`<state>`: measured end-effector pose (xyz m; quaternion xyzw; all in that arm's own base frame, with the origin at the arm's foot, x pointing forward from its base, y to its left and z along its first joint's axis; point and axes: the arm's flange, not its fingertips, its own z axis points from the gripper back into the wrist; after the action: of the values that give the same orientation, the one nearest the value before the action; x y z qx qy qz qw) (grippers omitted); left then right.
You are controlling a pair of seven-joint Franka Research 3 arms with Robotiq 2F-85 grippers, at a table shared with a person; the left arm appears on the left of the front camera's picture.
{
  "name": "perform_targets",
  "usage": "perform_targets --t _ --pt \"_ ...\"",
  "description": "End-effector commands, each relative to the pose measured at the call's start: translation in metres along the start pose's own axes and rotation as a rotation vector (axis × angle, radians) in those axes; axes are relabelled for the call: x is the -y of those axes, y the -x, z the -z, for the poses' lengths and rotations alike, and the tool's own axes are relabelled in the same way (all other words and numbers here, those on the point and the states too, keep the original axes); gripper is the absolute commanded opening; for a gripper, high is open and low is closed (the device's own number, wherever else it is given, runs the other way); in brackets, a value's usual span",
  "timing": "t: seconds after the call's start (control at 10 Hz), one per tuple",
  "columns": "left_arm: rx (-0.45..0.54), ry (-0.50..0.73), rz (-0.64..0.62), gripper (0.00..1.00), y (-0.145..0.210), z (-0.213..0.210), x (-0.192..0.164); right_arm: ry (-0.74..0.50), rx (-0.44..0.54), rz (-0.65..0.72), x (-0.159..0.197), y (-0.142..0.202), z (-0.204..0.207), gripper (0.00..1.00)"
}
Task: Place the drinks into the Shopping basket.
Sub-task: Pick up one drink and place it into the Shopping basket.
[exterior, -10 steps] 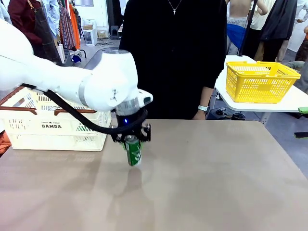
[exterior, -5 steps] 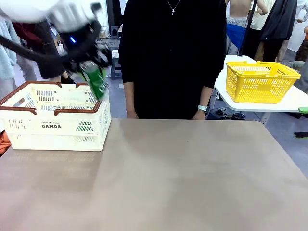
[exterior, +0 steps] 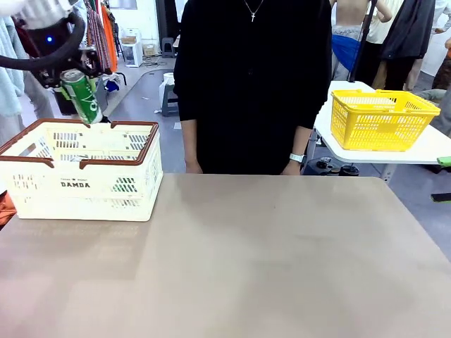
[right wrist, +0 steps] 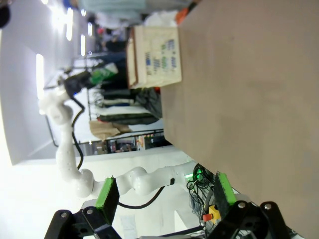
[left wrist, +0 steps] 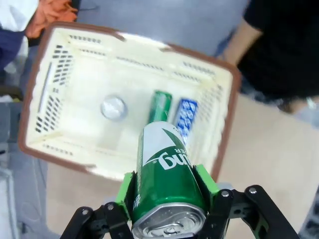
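At the tabletop's (exterior: 282, 260) far left, your Shopping basket (exterior: 81, 179) holds a green can (left wrist: 160, 105) and blue can (left wrist: 186, 115) lying side by side. Above it, your left tool (left wrist: 169, 196) clamps another green can (exterior: 82, 96). Your right tool (right wrist: 164, 191) stands apart.

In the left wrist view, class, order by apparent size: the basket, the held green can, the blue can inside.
1. Basket, largest.
2. Held green can in the left end effector; it looks big partly because it is close to the camera.
3. Blue can, smallest, lying on the basket floor farther off.
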<state>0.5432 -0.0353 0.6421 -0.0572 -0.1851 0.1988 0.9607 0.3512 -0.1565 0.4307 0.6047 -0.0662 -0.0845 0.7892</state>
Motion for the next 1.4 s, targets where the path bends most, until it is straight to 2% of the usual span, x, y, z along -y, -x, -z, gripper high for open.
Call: perform_targets --t 0.0,0.2,0.3,0.8,0.9,1.0,1.2,1.3 --pt "0.092 0.008 -0.115 0.00 -0.025 0.016 -0.005 0.002 -0.011 0.009 -0.005 0.000 -0.002 1.00" --pt "0.062 0.022 -0.170 0.00 -0.040 0.027 -0.022 0.002 -0.011 0.009 -0.005 0.000 -0.002 1.00" --pt "0.050 0.010 -0.109 0.00 -0.033 0.034 -0.025 0.002 -0.011 0.009 -0.005 0.000 -0.002 1.00" --pt "0.039 0.011 -0.121 0.00 -0.034 0.042 -0.021 0.002 -0.011 0.009 -0.005 0.000 -0.002 1.00" --pt "-0.023 -0.014 0.039 0.00 -0.052 0.047 -0.025 0.002 -0.011 0.009 -0.005 0.000 -0.002 1.00" --pt "-0.115 -0.063 0.147 0.00 -0.063 0.051 -0.039 0.002 -0.011 0.009 -0.005 0.000 -0.002 1.00" --pt "-0.122 -0.142 0.198 0.00 -0.075 0.058 -0.070 0.002 -0.011 0.009 -0.005 0.000 -0.002 1.00" --pt "-0.136 -0.129 0.312 0.00 -0.078 0.063 -0.080 0.002 -0.011 0.009 -0.005 0.000 -0.002 1.00"
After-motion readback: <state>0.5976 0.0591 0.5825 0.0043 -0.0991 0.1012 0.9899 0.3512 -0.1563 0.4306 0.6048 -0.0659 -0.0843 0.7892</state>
